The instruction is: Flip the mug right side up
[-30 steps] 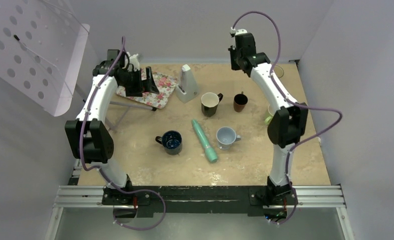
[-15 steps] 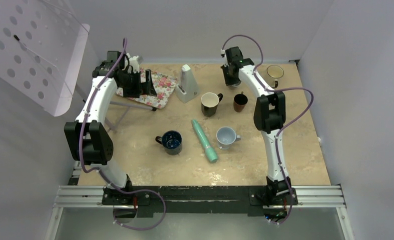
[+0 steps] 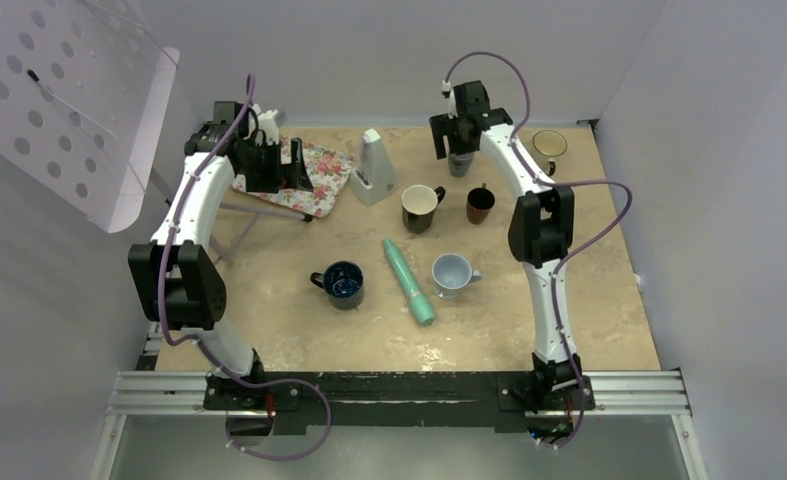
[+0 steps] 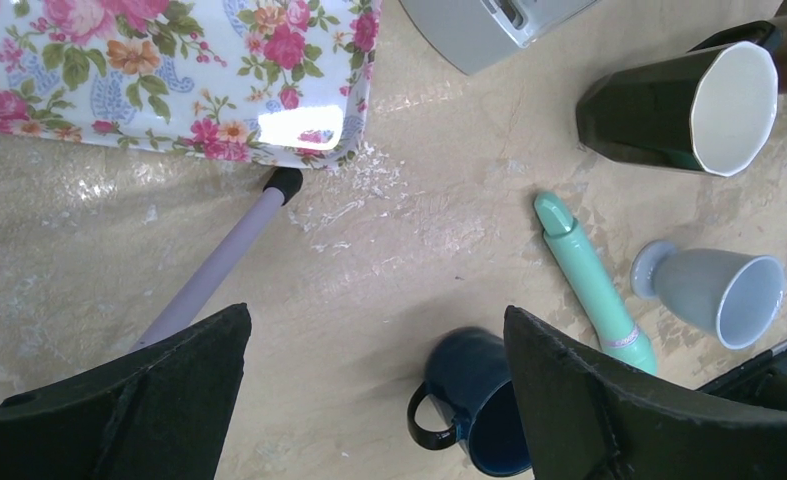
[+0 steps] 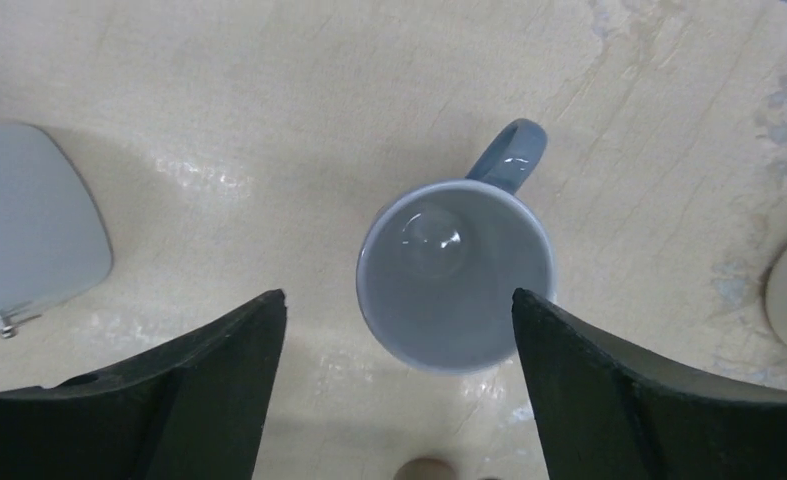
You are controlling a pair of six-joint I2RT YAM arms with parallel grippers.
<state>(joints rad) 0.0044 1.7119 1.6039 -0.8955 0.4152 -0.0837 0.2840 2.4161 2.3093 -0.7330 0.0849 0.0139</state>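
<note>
Right gripper [image 3: 456, 150] is out at the far side of the table [image 3: 299, 330], jaws spread, hanging right over the grey-blue mug [image 3: 458, 166], which the top cam mostly can't see under it. Left gripper [image 3: 272, 165] hangs over the floral tray [image 3: 329, 175] at far left, jaws wide too, holding nothing. Mid-table there's a black mug [image 3: 420, 207], a small brown mug [image 3: 480, 204], a navy mug [image 3: 342, 283], a teal tube [image 3: 409, 281] and a pale blue cup [image 3: 452, 274]

Left wrist cam: jaws far apart with mostly bare tabletop between them. The navy mug is down by one finger, the teal tube and pale blue cup are past it, and the tray corner is up top

Right wrist cam: the grey-blue mug stands right side up on the table, mouth facing the camera, empty, handle pointing toward the top right. One finger sits on each side with a clear gap only on the left, so it's not gripped
</note>
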